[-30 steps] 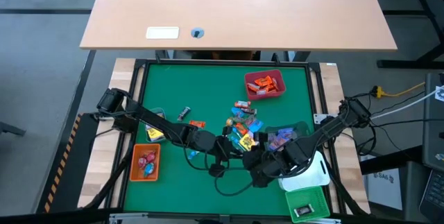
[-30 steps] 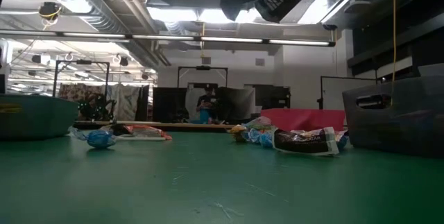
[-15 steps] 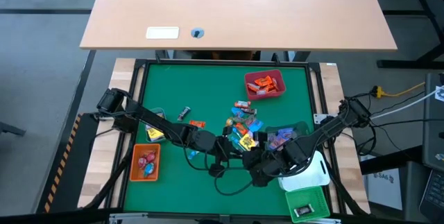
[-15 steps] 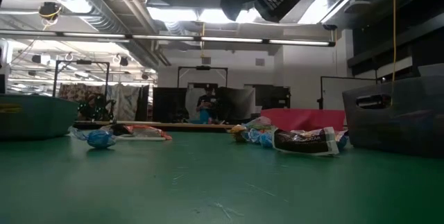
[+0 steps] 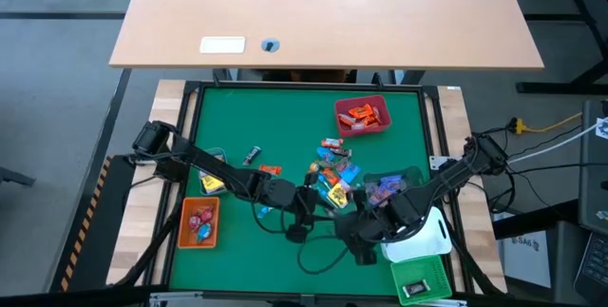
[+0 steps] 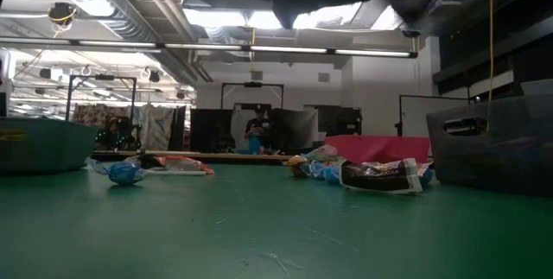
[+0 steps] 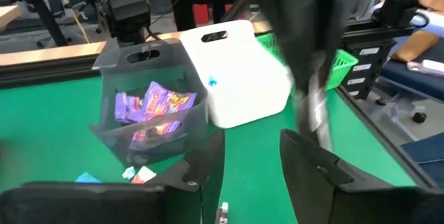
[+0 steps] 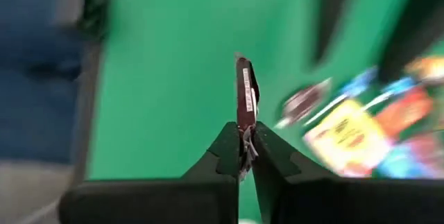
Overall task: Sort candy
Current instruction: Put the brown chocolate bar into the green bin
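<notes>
Right wrist view shows the right gripper [image 8: 244, 156] closed on a thin dark-brown candy [image 8: 246, 96], which stands edge-up out of the pinched fingertips above the green mat [image 8: 173, 78]. A blurred heap of yellow, orange and blue sweets (the loose pile [image 5: 332, 179]) lies beyond it.

From the high view, both arms meet near the middle of the mat, toward its near edge, the right gripper [image 5: 353, 240] just beside the white bin [image 5: 423, 236] and the left gripper [image 5: 302, 214] near the pile's edge. The left wrist view shows the left gripper [image 7: 251, 165] with its two fingers parted and nothing between them; ahead of it stand a clear bin [image 7: 149, 109] holding purple sweets and the white bin beside it.

Other sweets sit in the red bin [image 5: 362, 115] and the orange bin [image 5: 199, 221]; a few lie scattered on the mat.
</notes>
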Controlling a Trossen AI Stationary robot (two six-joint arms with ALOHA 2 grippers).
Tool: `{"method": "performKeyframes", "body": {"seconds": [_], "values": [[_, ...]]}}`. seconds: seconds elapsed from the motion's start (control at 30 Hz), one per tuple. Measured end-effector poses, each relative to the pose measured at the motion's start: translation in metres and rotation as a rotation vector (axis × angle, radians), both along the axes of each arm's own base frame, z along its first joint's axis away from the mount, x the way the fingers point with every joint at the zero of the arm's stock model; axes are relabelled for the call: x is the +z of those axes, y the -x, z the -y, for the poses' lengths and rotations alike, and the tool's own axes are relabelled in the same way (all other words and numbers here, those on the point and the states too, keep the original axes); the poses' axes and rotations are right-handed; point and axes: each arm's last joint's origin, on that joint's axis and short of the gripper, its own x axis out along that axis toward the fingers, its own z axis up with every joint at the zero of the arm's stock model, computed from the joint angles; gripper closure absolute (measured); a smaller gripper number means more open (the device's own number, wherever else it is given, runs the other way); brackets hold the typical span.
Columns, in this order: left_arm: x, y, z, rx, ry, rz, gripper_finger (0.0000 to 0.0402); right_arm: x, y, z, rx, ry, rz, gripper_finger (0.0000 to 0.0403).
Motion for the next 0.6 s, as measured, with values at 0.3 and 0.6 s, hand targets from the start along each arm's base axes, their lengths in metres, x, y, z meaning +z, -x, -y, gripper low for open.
{"method": "performKeyframes", "body": {"seconds": [0.3, 0.6], "values": [[-0.002, 0.001, 0.000, 0.000, -0.005, -0.018, 0.0272, -0.003, 0.029, -0.027, -0.031, -0.245, -0.292, 0.0383], [-0.002, 0.001, 0.000, -0.001, -0.005, -0.018, 0.0272, -0.005, 0.085, -0.069, -0.240, -0.245, -0.497, 0.0384]]}}
